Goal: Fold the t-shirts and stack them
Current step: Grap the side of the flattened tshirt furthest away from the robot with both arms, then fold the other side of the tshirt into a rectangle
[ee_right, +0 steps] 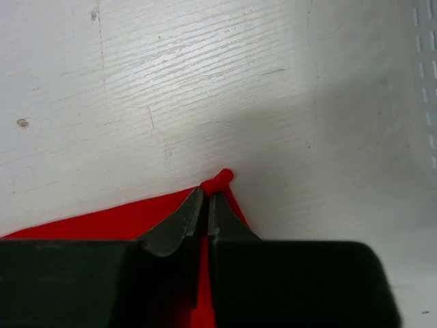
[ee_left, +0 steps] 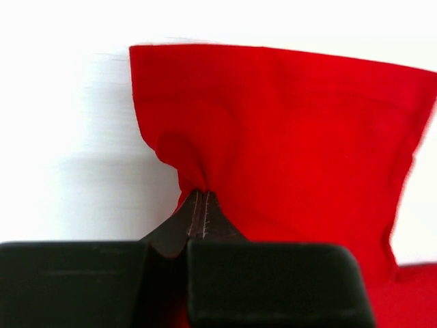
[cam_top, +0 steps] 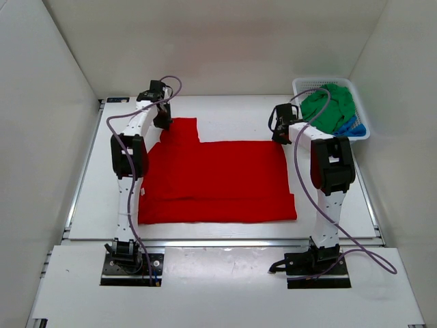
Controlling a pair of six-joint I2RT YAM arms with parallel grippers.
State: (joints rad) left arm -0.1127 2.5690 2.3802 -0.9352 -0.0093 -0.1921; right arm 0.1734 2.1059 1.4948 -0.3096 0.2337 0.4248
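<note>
The red t-shirt (cam_top: 218,179) lies spread on the table, partly folded, with one sleeve sticking out at the back left. My left gripper (cam_top: 162,121) is shut on the cloth by that sleeve; in the left wrist view the fingertips (ee_left: 199,198) pinch a bunched fold of the red t-shirt (ee_left: 293,130). My right gripper (cam_top: 278,134) is shut on the shirt's back right corner; in the right wrist view a small red tip (ee_right: 220,179) pokes out past the closed fingers (ee_right: 186,215). The green t-shirt (cam_top: 329,106) and the blue t-shirt (cam_top: 350,126) lie in the basket.
A white lattice basket (cam_top: 305,85) stands at the back right corner, close to my right arm. White walls enclose the table (cam_top: 225,113) on three sides. The basket's wall shows at the right edge of the right wrist view (ee_right: 425,82).
</note>
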